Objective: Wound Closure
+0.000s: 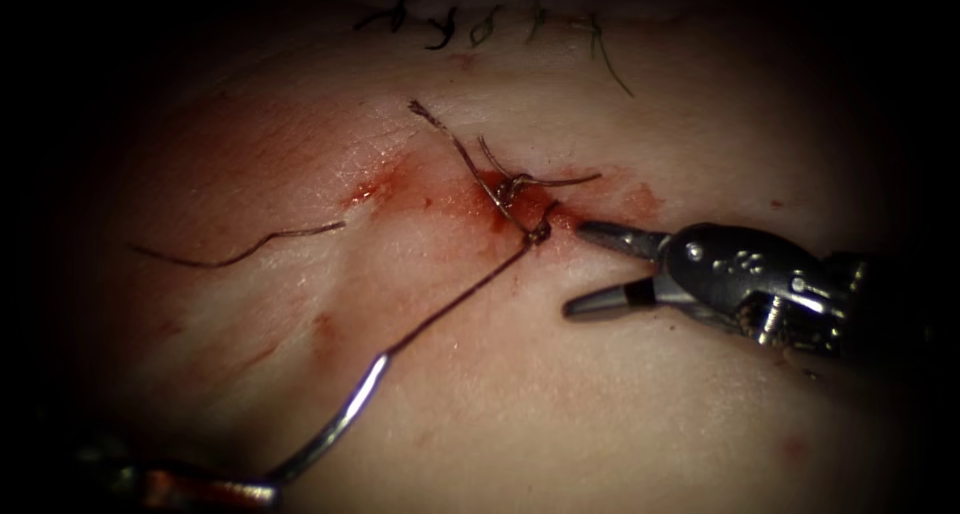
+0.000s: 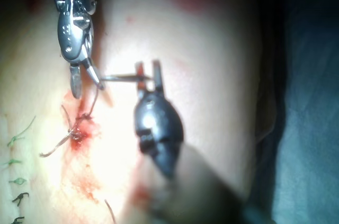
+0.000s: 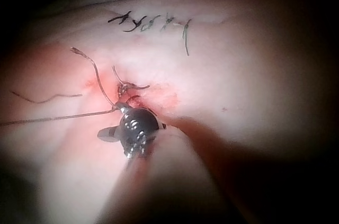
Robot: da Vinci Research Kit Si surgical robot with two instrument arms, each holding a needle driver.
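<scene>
Centrally, cut [image 1: 480, 196] in tissue [image 1: 560, 394]: knotted stitch at its right part, red fluid [image 1: 400, 186] around, left stretch apparently unclosed; thread [image 1: 455, 299] runs from knot to needle [image 1: 335, 426], clear of tissue, lower left; left hand [image 2: 148, 70] grips needle near its middle; right hand [image 1: 580, 269] spread wide, empty, beside knot; closure judged partial.

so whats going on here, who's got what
Bench suturing on pork tissue. The left tool holds the needle clear of the tissue. The thread runs from it up to a knot at the cut, amid red fluid. The right tool is open beside the knot, holding nothing.
</scene>
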